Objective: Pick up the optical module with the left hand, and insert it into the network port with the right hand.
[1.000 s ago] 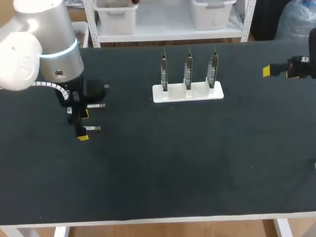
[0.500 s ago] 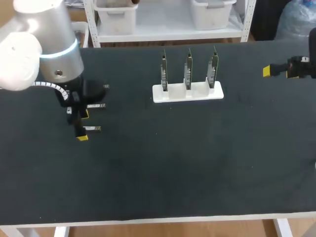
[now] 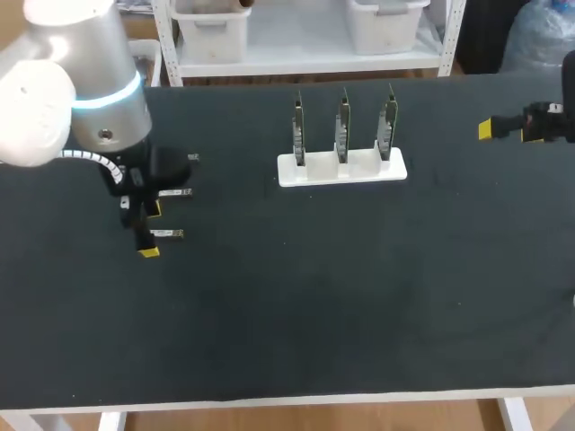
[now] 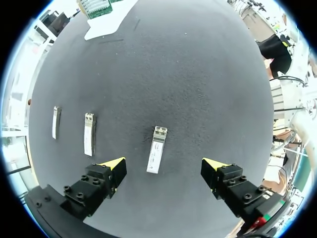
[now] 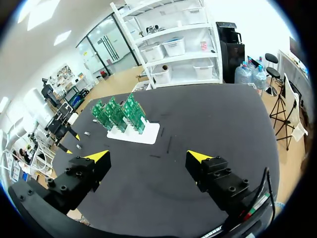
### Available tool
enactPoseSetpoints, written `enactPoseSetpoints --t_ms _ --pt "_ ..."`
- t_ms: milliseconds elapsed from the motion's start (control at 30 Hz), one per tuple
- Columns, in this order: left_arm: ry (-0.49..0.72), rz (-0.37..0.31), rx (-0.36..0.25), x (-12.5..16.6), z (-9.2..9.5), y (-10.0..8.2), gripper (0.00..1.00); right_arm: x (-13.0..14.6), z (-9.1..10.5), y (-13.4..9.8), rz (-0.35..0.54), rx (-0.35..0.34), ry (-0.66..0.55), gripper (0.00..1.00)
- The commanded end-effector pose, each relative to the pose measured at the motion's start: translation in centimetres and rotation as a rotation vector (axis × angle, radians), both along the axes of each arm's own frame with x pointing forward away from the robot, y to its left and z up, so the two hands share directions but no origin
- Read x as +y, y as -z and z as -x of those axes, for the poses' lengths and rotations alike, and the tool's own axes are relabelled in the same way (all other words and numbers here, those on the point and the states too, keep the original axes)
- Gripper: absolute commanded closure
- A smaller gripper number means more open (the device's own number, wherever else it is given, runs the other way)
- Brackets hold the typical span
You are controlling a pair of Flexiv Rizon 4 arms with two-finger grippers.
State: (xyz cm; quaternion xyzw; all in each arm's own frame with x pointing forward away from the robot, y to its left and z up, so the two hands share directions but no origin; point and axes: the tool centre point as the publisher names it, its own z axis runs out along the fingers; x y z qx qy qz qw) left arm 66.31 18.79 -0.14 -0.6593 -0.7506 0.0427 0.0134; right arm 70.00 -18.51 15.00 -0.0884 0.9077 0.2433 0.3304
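Three small silver optical modules lie on the black table at the left. The nearest optical module (image 3: 169,234) (image 4: 156,156) lies flat between the open fingers of my left gripper (image 3: 151,230) (image 4: 164,166), which hangs just above it without touching. A second module (image 3: 175,192) (image 4: 89,141) and a third module (image 3: 191,157) (image 4: 56,122) lie beside that gripper. The white stand (image 3: 341,171) (image 5: 143,134) with three upright green network boards (image 3: 342,126) (image 5: 118,114) is at the table's middle back. My right gripper (image 3: 505,131) (image 5: 148,157) hovers open and empty at the far right, well away from the stand.
Wide bare black table (image 3: 341,296) stretches between the modules, the stand and the front edge. My left arm's large grey body (image 3: 81,90) hangs over the table's left back corner.
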Motion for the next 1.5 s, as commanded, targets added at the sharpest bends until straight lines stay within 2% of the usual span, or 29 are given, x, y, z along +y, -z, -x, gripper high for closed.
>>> enactPoseSetpoints --t_ms 33,533,600,1500 --pt "0.01 0.016 -0.008 -0.06 -0.2 0.06 0.0 0.0 0.0 0.0 0.0 0.0 0.0 0.0" --pt "0.016 0.015 0.004 -0.09 -0.19 0.57 0.0 0.0 0.0 0.0 0.0 0.0 0.0 0.0" --pt "0.028 -0.008 0.013 -0.14 -0.21 0.58 0.0 0.0 0.0 0.0 0.0 0.0 0.0 0.0" --pt "0.028 -0.008 0.013 -0.14 -0.21 0.58 0.0 0.0 0.0 0.0 0.0 0.0 0.0 0.0"
